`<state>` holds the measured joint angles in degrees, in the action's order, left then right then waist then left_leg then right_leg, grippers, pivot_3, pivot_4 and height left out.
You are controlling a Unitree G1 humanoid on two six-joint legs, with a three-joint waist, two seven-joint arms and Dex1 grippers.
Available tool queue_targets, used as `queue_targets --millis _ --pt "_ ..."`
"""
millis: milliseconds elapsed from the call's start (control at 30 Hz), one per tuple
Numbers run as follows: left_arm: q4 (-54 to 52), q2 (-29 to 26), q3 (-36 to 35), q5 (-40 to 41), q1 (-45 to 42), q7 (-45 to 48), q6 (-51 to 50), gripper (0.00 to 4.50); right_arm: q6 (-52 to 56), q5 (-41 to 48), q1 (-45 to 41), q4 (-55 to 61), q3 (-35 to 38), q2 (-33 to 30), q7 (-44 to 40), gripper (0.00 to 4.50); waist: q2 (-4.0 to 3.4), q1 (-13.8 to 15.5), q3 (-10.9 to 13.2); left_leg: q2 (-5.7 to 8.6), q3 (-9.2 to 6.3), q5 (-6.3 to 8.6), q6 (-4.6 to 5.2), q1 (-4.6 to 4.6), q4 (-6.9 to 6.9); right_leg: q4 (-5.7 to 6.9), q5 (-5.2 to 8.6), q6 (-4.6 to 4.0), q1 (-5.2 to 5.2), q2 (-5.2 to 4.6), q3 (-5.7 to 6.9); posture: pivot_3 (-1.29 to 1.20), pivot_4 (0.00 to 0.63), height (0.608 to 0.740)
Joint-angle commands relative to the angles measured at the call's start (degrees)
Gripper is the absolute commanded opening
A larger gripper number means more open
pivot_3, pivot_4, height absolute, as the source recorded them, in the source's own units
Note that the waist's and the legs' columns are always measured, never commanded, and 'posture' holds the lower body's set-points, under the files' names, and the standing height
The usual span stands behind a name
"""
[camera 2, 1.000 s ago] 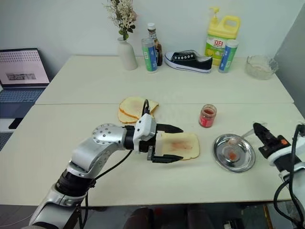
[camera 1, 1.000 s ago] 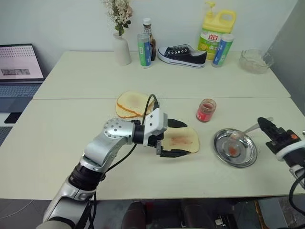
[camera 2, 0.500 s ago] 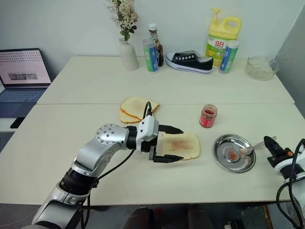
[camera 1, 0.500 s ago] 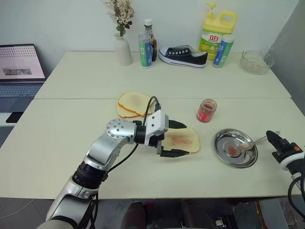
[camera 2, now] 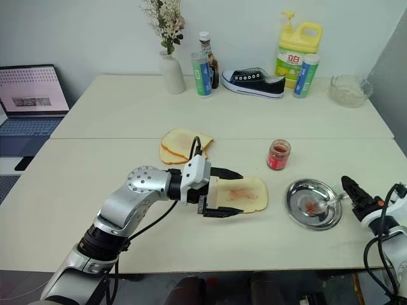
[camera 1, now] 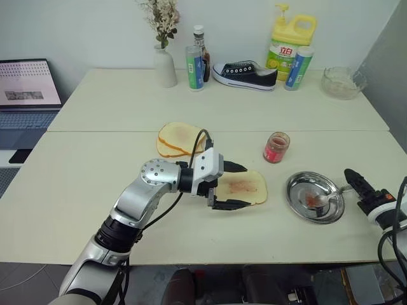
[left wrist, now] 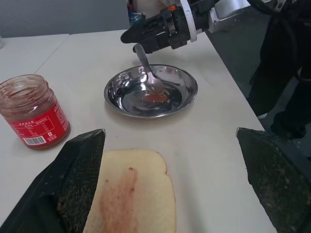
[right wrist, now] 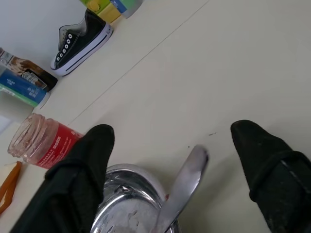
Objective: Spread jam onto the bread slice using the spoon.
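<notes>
The bread slice (camera 1: 247,187), pale with a reddish smear, lies mid-table. My left gripper (camera 1: 235,185) is open, one finger on each side of the slice's left end, with a gap only on the right side in the left wrist view. The jam jar (camera 1: 275,147) stands behind and to the right of the slice. The spoon (camera 1: 329,195) rests with its bowl in the steel dish (camera 1: 299,189) beside a jam smear, its handle over the rim. My right gripper (right wrist: 172,130) is open, its fingers standing wide on either side of the spoon handle (right wrist: 183,184) without touching it.
Two toasted slices (camera 1: 178,138) lie stacked behind my left arm. Along the far edge stand a vase (camera 1: 163,65), bottles (camera 1: 194,65), a black shoe (camera 1: 245,73), a yellow detergent jug (camera 1: 284,41) and a glass bowl (camera 1: 342,81). A laptop (camera 1: 27,89) sits at the far left.
My right gripper came down to the right with the spoon, laid its bowl in the dish and opened, letting the spoon go. The left gripper has stayed put.
</notes>
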<state>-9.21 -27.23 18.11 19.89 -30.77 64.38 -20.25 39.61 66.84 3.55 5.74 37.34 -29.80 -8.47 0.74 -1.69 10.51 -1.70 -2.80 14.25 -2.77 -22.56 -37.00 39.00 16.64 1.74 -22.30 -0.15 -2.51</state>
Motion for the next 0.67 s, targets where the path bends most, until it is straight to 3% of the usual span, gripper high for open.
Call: queue_targets --millis 33,133,300,400,533,667 --pt "-2.10 -0.42 -1.51 0.58 -0.31 0.12 0.51 4.50 0.86 2.05 0.55 2.86 3.45 -1.46 0.17 4.48 0.00 -0.01 0.00 0.00 0.00 0.00 0.00 0.00 0.00 0.00 0.00 0.00 0.00 0.00 0.00 0.00 0.150 0.740" --pt "-1.90 -0.97 -2.01 0.83 -0.35 0.45 0.47 4.50 1.99 1.22 1.88 4.26 4.03 -2.95 -0.54 4.48 0.00 -0.03 0.00 0.00 0.00 0.00 0.00 0.01 0.01 0.00 0.00 0.00 0.00 0.00 0.00 0.00 0.150 0.740" --pt "-1.08 -4.87 -6.52 3.97 -0.78 1.09 -3.68 4.50 1.29 -8.40 8.15 8.23 3.52 -13.29 -9.16 4.48 -0.12 -0.21 0.02 0.02 0.04 0.00 0.00 0.00 0.01 -0.02 0.14 0.24 -0.02 -0.02 -0.02 0.00 0.150 0.740" --pt "1.26 -11.18 -10.20 4.27 -1.13 3.22 -6.58 4.50 4.97 -7.03 8.68 15.19 3.41 -23.25 -18.72 4.48 -0.15 -0.66 0.03 -0.04 0.07 0.00 0.00 0.09 0.02 0.00 0.15 0.25 0.00 0.04 -0.06 0.00 0.150 0.740" --pt "5.03 -17.35 -12.85 3.93 -1.13 6.00 -6.83 4.50 9.45 -3.25 7.58 22.49 1.35 -31.64 -28.22 4.48 0.06 -0.88 0.10 -0.13 -0.03 -0.02 0.03 0.21 0.05 0.04 0.16 0.26 0.07 0.15 0.04 0.00 0.150 0.740" --pt "6.59 -20.80 -14.18 3.62 -0.96 7.69 -6.09 4.50 11.10 -3.03 4.85 26.57 -2.70 -35.36 -31.79 4.48 0.15 -0.38 0.15 -0.13 -0.06 -0.01 0.02 0.07 0.02 -0.07 0.16 0.26 0.04 0.11 0.10 0.00 0.150 0.740"
